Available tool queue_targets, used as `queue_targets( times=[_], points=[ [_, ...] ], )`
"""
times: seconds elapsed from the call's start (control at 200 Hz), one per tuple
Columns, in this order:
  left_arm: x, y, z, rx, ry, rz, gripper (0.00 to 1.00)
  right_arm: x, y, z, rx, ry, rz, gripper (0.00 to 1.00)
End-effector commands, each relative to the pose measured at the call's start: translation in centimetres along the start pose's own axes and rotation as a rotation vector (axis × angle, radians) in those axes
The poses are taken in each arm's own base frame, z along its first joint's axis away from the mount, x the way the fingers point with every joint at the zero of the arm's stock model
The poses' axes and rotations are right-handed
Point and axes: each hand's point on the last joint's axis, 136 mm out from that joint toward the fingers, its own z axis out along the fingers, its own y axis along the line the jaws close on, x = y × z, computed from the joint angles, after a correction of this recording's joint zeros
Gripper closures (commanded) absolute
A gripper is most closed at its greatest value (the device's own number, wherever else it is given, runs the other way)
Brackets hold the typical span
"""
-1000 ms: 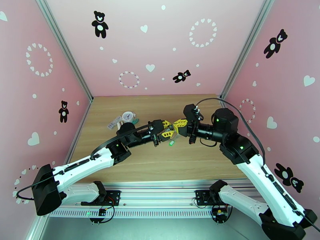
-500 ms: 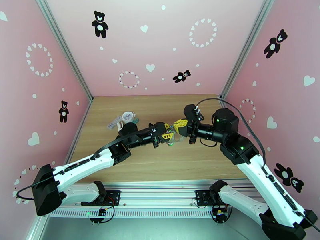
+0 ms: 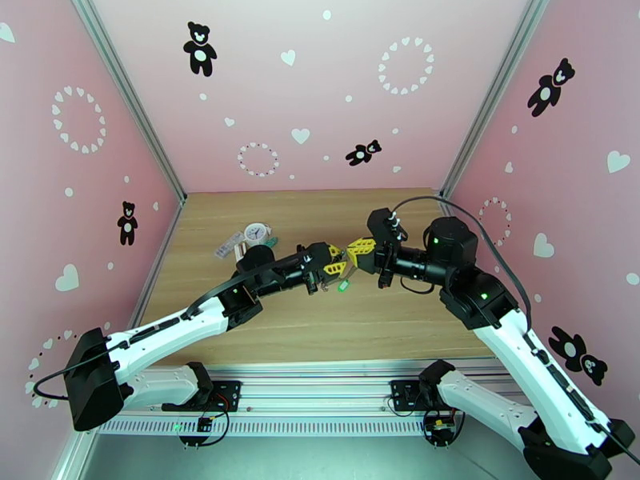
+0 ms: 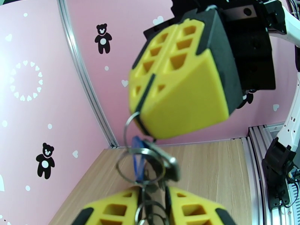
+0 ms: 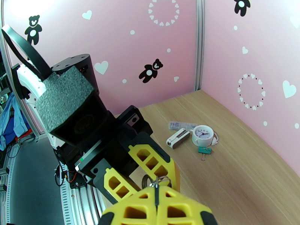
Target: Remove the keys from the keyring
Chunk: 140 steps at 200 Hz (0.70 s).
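While both jaws stay clamped on the keyring (image 4: 162, 156), the green key (image 3: 342, 286) lies unmoved.

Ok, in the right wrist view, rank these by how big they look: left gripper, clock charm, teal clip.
1. left gripper: largest, though being nearest the camera inflates it.
2. clock charm.
3. teal clip: smallest, lying right beside the charm, so that comparison is fair.
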Motion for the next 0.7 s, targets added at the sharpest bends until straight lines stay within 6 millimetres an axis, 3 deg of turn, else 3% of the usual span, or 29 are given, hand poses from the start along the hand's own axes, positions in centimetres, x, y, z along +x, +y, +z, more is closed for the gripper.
queue_targets(
  times=[0.0,0.696],
  points=[
    [-1.8,0.8,0.3,-0.029,-0.043,0.011,0.8,-0.6,0.2,-0.5,0.006,-0.019,-0.03,1.0],
    [-3.5,0.8,0.2,-0.012,-0.109,-0.162,0.95,-0.6,0.5,-0.9,0.005,-0.015,-0.095,1.0]
  ],
)
